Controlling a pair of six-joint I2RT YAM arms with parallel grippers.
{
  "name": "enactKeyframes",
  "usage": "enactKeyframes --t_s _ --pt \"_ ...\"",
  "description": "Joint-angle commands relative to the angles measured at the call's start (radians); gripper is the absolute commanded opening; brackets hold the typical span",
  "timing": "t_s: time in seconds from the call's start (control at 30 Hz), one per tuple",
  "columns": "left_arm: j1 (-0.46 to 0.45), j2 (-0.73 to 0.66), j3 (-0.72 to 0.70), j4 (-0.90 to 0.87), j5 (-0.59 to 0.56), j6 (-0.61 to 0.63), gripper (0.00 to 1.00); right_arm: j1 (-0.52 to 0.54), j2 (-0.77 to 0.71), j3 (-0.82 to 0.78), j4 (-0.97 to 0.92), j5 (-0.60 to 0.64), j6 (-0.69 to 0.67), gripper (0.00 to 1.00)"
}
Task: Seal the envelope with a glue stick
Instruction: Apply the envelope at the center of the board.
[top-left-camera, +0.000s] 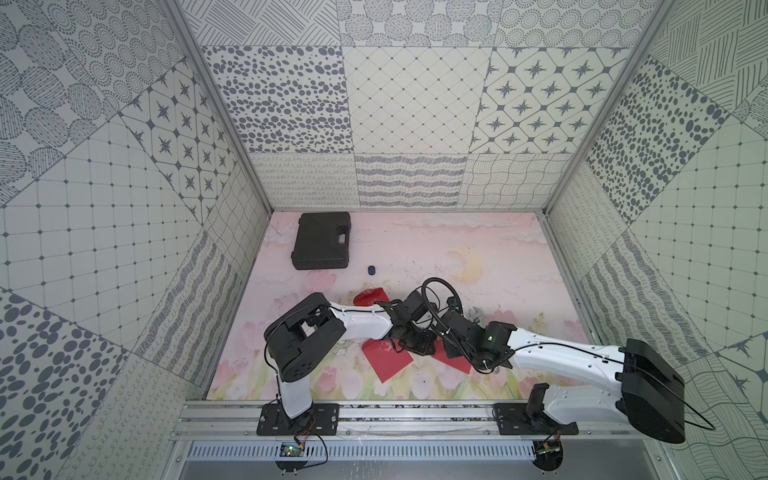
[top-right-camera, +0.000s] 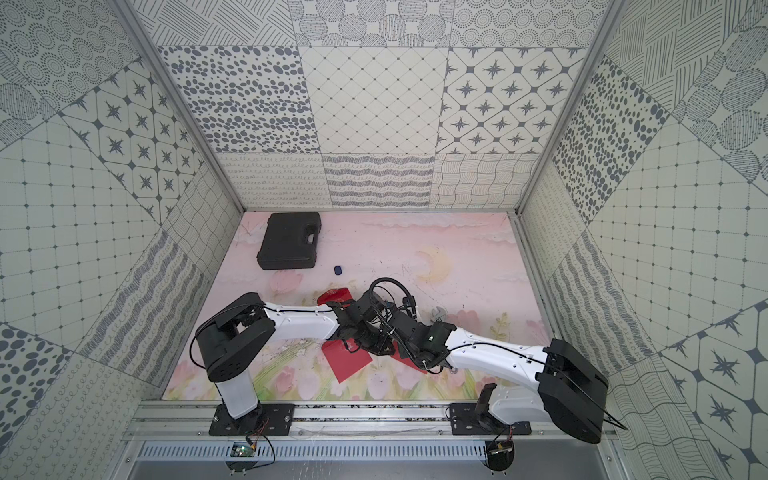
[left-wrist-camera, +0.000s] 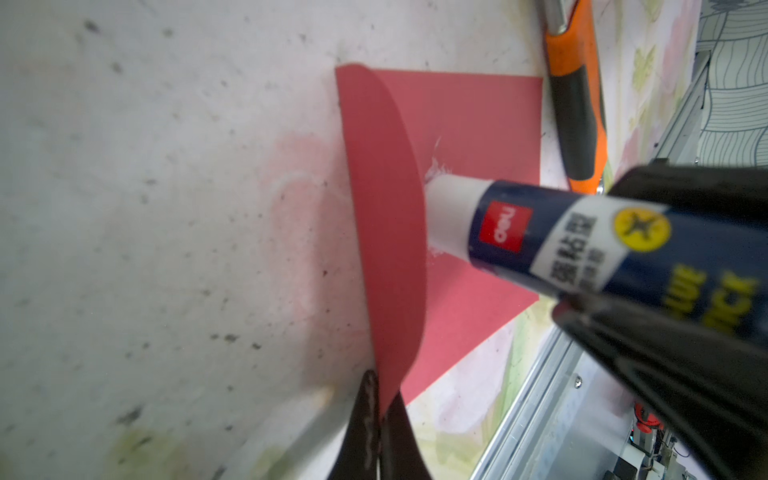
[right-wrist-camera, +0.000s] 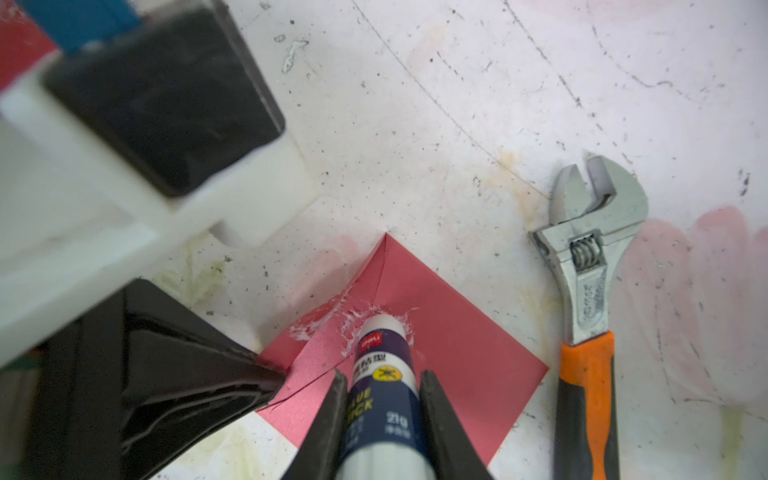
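Right gripper (right-wrist-camera: 384, 376): jaws drawn in narrow and clamped on the barrel of the glue stick (right-wrist-camera: 380, 345), one finger on each side of the label. The bare white tip points away from the wrist and is pressed onto the red envelope (right-wrist-camera: 457, 353), at the crease where the flap (right-wrist-camera: 316, 361) hinges. Stringy white glue smears (right-wrist-camera: 353, 316) lie around the tip and along that crease.

Left gripper (left-wrist-camera: 380, 399): jaws fully closed, pinching the curved edge of the flap near one end, with nothing else in them. The flap stands up off the envelope body, nearly on edge.

Judgement: the flap is held up so that the paper under it is exposed and the stick can reach the fold. The pinch probably also stops the light envelope from dragging under the stick.

Step in hand, as judged: spreading glue. The flap is not yet folded down, so no seal is made.

Outward:
- Adjustable wrench (right-wrist-camera: 586, 291), orange handle: lies just beside the envelope's edge with a sliver of mat between, untouched.
- In both top views the two grippers meet over the envelope at lower centre of the frame, and the wrists hide most of the contact.
- Dark blue cap (top-left-camera: 371, 270): lies alone above centre, well apart from the stick, which fits the bare tip.
- Closed black case (top-left-camera: 322, 241): left of the cap, toward the upper left of the table mat (top-left-camera: 457, 249).
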Motion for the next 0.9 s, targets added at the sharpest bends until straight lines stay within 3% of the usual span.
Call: enactKeyframes --t_s 0.0,0.2,0.37,0.47,0.7,0.87 --pt "0.004 0.014 0.005 -0.07 -0.017 0.004 0.0 0.0 -0.018 -0.032 -0.012 0.059 0.013 0.0" --pt "0.004 0.015 0.009 -0.071 -0.017 0.004 0.0 0.003 -0.018 -0.059 0.087 -0.112 -0.036 0.0" --pt "0.005 0.017 0.008 -0.07 -0.015 0.004 0.0 0.005 -0.028 -0.069 0.109 -0.176 -0.054 0.0" --pt "0.004 0.017 0.008 -0.072 -0.016 0.004 0.0 0.005 -0.035 -0.072 0.101 -0.158 -0.054 0.0" --pt "0.006 0.011 0.008 -0.078 -0.021 0.003 0.0 0.005 -0.032 -0.032 -0.097 0.032 0.025 0.0" --pt "0.005 0.01 0.013 -0.081 -0.022 0.004 0.0 0.005 -0.024 -0.029 -0.121 0.037 0.033 0.0"
